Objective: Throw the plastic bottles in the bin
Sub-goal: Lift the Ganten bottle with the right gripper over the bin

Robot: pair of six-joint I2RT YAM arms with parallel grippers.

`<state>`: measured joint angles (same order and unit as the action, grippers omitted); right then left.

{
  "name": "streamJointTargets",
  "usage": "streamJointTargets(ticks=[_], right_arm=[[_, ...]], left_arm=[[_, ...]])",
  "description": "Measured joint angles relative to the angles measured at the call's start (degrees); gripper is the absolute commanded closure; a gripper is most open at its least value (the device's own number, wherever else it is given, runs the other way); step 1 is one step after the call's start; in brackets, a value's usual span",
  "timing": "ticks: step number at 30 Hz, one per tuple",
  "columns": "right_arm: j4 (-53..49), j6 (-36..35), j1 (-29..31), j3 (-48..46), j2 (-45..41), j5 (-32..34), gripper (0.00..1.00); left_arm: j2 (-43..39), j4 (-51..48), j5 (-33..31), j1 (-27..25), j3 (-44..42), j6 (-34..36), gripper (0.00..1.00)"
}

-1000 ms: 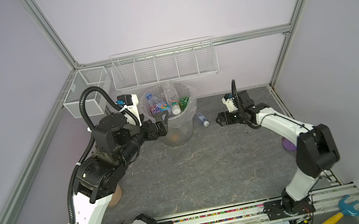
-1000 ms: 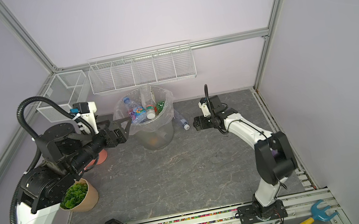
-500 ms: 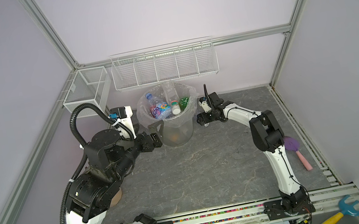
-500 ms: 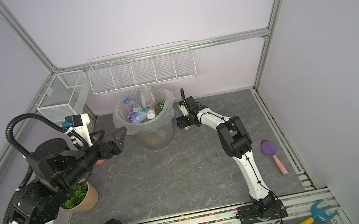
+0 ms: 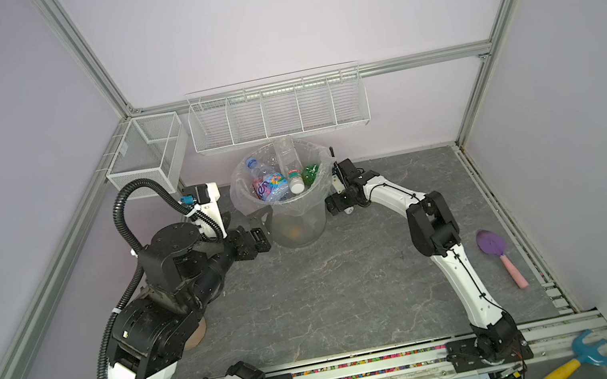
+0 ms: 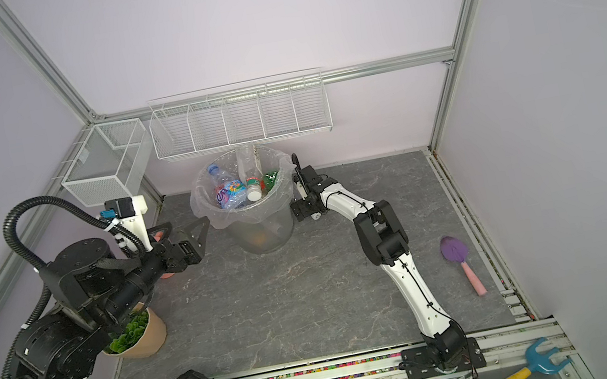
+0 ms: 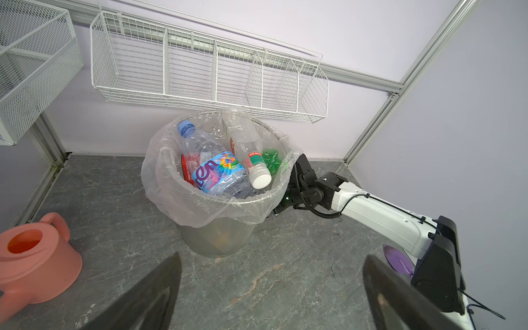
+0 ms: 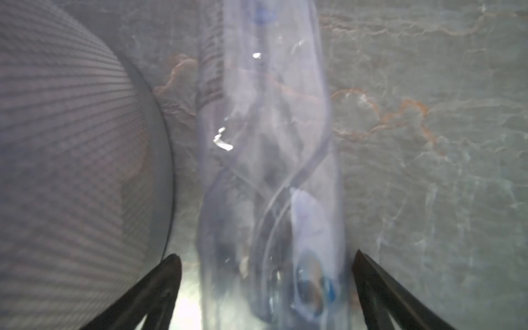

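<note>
**One clear bottle [image 8: 271, 171] beside the bin [image 5: 299, 221]**

The clear bottle lies on the surface [image 5: 330, 278] just right of the bin, at upper centre; other bottles [image 7: 220, 171] sit inside. The right gripper [image 8: 265, 254] straddles it, jaws apart. The left gripper [image 7: 273, 255], jaws wide, hovers left of the bin.

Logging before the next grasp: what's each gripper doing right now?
Left gripper: open, empty.
Right gripper: open, straddling a clear plastic bottle lying beside the translucent grey bin.

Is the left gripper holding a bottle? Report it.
No: the left gripper stands open with nothing between its jaws, short of the bin.
</note>
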<state>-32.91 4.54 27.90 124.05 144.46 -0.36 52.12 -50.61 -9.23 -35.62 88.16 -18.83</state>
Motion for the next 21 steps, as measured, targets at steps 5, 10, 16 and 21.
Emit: streamJointTargets(ticks=[5,10,16,21], right_arm=[[2.0,0.1,0.4,-5.0,-2.5,2.7,0.46],[4.3,2.0,0.3,-21.6,-13.5,4.7,0.49],[4.9,4.9,0.2,-39.6,-35.4,8.0,0.51],[4.3,5.5,1.2,-36.2,-53.0,8.8,0.5]], left_arm=[[-0.5,-0.5,-0.2,0.0,0.0,0.0,0.03],[-1.4,-0.5,-0.4,0.0,0.0,0.0,0.03],[-2.9,-0.5,-0.4,0.0,-0.3,0.0,0.03],[-3.7,-0.4,-0.4,0.0,-0.6,-0.1,0.04]])
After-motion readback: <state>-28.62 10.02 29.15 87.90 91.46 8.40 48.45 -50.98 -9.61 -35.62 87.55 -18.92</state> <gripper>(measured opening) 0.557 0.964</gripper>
